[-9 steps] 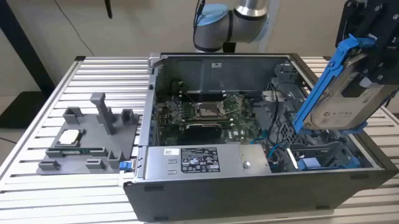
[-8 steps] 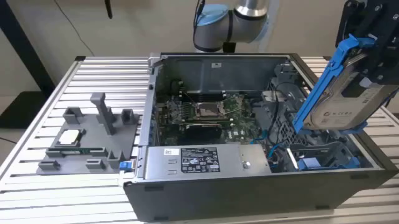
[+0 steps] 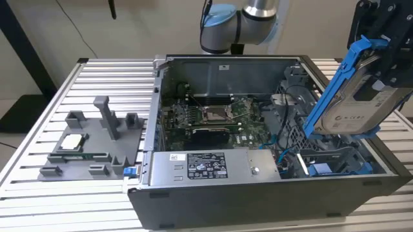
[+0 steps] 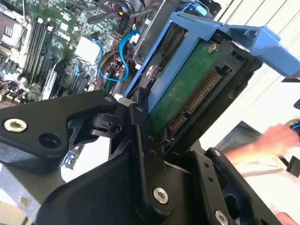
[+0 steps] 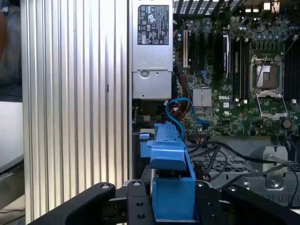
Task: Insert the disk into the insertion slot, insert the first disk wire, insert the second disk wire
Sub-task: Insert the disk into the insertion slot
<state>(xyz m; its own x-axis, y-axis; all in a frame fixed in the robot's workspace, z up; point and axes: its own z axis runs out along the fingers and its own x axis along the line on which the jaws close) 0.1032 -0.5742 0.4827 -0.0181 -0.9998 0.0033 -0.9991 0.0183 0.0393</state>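
There is one silver-grey rectangular hard disk with a white label and a bright blue plastic carrier [image 3: 351, 113], and it sits between the jaws of the one black gripper [image 5: 173, 201]. The jaws are clenched on it from both sides. In the second wrist view the green circuit board side of the disk and its connector face the camera.

Below the jaws stands one open dark grey computer case [image 3: 258, 203] on a slatted aluminium table [image 3: 103, 72]. Inside the case I count one green motherboard [image 3: 213, 116], one grey power-supply box with a black-and-white sticker [image 3: 213, 166] and one narrow grey insertion slot with blue rails [image 3: 335, 164]. The slot lies under the lower end of the held disk. The disk is above it and not inside it.

One grey plastic fixture plate [image 3: 90, 145] lies well away from the jaws, on the exterior view's left.

The gripper body is cut off by the edge of the exterior view, and the arm [image 3: 245, 19] behind the case is cut off too. A person's hand [image 4: 281, 140] is blurred. The disk covers part of the slot.

The gripper is raised over the case and holds the disk tilted, with one end down.
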